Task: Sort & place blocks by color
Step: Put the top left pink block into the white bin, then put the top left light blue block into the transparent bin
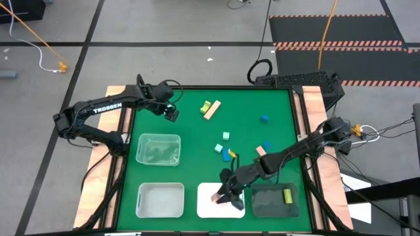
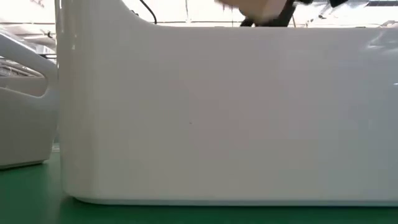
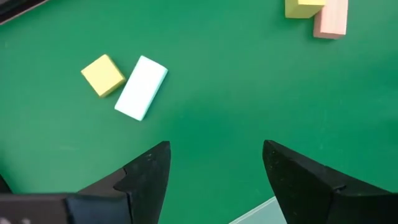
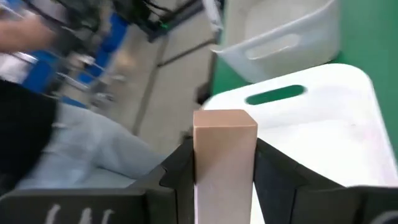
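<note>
Green felt covered the table [image 1: 197, 124], with a clear tray behind 3 trays along its near edge: a white bin [image 1: 160, 200], a white tray [image 1: 209, 196] and a dark tray [image 1: 266, 203] holding a yellow-green block [image 1: 287, 195]. Loose blocks lay across the middle and far side: a yellow-green block touching a tan bar [image 1: 211, 110], a blue cube [image 1: 264, 118], and mint pieces [image 1: 226, 136].

Over the white tray, the right gripper [image 1: 226, 195] clamped a tan wooden bar [image 4: 224, 158], a smooth square-sided piece standing upright between the fingers, its long axis running out past the fingertips. From table height, the tray's glossy white wall [image 2: 217, 112] blocked nearly everything.

At the far left, the left gripper [image 1: 172, 113] hung with fingers spread above bare felt, near a yellow cube [image 3: 102, 75] and a mint bar [image 3: 141, 87].
</note>
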`<state>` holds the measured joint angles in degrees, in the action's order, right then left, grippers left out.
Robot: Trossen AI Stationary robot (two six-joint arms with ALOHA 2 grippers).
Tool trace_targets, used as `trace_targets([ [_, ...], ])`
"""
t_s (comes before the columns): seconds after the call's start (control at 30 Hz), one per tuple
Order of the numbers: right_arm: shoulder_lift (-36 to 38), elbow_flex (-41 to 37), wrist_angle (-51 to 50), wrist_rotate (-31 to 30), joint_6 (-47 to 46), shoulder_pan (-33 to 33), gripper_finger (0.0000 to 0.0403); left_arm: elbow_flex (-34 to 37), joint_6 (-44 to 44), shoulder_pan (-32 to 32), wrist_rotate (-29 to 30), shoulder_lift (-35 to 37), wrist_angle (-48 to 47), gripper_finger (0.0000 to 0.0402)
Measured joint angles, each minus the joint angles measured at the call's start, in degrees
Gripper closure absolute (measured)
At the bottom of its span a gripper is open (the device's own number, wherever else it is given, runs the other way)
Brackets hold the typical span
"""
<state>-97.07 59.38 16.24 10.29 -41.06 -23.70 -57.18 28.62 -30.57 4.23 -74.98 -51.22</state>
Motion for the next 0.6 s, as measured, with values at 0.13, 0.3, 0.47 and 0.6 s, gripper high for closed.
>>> trace_targets([
  [0.13, -2.54, 3.65, -6.36, -1.52, 2.72, -0.24, 0.0267, 0.00, -0.36, 0.00, 0.00, 0.00, -0.01, 0.0147],
  [0.3, -3.89, 4.76, -9.32, -1.53, 3.06, -0.40, 0.0247, 0.01, -1.76, 0.01, 0.57, 0.00, 0.03, 0.0147],
  [0.47, -3.81, 4.76, -10.94, -1.53, 5.49, -0.42, 0.0213, 0.01, -1.95, -0.35, 3.79, 0.00, 0.34, 0.0147],
  [0.6, -3.61, 4.76, -11.01, -1.42, 8.94, -0.06, 0.0182, 0.00, -3.42, -1.04, 4.17, 0.00, 0.50, 0.0147],
])
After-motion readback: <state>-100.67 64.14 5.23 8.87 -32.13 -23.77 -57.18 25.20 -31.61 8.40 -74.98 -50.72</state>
